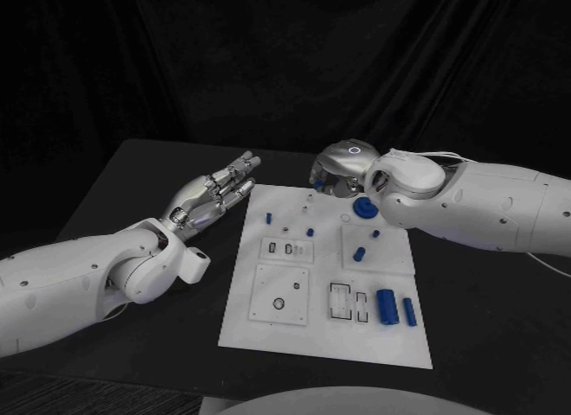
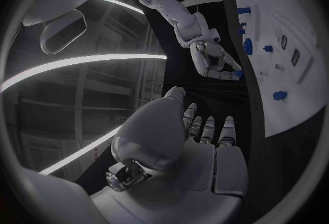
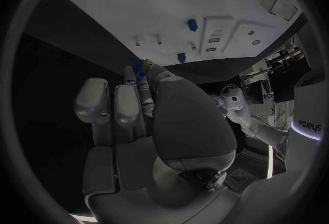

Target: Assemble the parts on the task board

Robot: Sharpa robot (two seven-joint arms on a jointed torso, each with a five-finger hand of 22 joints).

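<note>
My right hand [image 1: 339, 175], silver and many-fingered on a white arm, hovers over the far edge of the flat white plastic task board [image 1: 276, 324]. Between thumb and a finger it pinches a small blue toothed gear [image 3: 139, 65]; the rest of that part is hidden by my fingers, so its full shape is unclear. My left hand [image 1: 214, 194] rests off the board's left side over the matt black table [image 1: 136, 190], fingers straight and slightly apart, holding nothing.

The grip looks slight to me. The part seems toothed, hard plastic, and a pinch so near its edge could let it twist or slip out as I lower it. A tilted gear would likely jam on a pin's tip or fall and roll across the slick board.

On the board near my right hand lies a toothed blue plastic gear [image 1: 363, 206]; a careless descent could knock it. Two smooth blue cylinders [image 1: 388, 306] lie side by side near the board's near right corner, well apart from both hands. Short blue pegs [image 1: 269, 217] stand upright among shallow rectangular recesses.
</note>
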